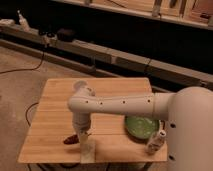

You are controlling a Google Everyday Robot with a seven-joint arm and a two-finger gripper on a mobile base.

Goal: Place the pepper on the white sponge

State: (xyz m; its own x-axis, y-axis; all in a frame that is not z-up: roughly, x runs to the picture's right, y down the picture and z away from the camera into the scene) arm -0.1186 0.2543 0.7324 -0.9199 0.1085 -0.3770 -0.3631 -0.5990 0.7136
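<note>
Red pepper [71, 139] in the closed gripper [80, 137] (just left of white sponge [88, 149]), above wooden table [50, 115].

The gripper [80, 136] is seen low in the frame, clamped on the pepper [71, 139], just up-left of the white sponge [88, 149] at the wooden table's [50, 115] front edge; a green plate [140, 127] and white bottle [155, 142] are parked lower right.
</note>
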